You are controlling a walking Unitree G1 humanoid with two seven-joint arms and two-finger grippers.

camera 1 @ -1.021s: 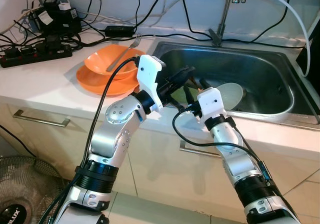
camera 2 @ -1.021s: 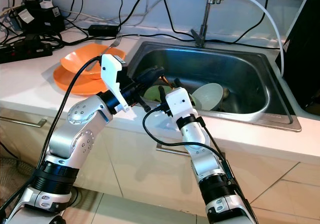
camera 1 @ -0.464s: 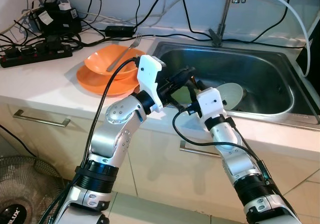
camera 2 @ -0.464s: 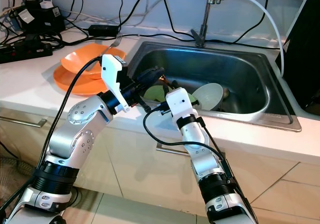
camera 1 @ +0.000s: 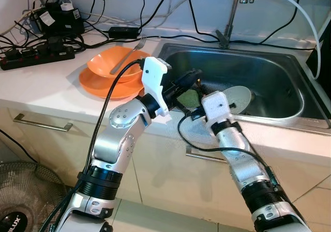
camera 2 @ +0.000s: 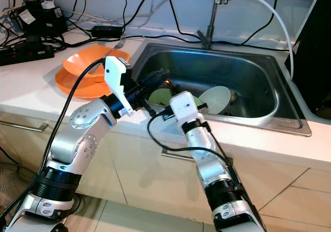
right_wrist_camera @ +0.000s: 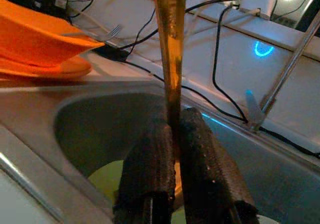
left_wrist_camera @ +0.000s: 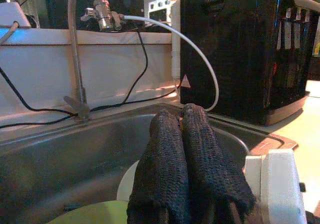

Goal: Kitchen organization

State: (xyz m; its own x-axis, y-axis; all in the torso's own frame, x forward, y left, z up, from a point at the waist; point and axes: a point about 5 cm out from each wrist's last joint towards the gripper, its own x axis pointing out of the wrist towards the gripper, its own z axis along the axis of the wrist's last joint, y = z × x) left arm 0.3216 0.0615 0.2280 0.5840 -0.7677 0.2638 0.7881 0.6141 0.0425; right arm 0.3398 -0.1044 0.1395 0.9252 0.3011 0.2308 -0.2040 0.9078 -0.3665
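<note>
A white worktop holds a stainless steel sink with a tall chrome tap behind it. Both silver arms reach over the sink's near left edge. The right gripper has its jaws pinching a thin amber translucent stick, which stands upright between its black fingers. The left gripper hovers just beside it above the basin, jaws pressed together and holding the stick's upper end. Inside the sink lie a pale green plate and a tilted white bowl. Left of the sink, an orange plastic bowl with a metal fork in it sits on an orange plate. Black cables and a power strip crowd the worktop's back corner.
</note>
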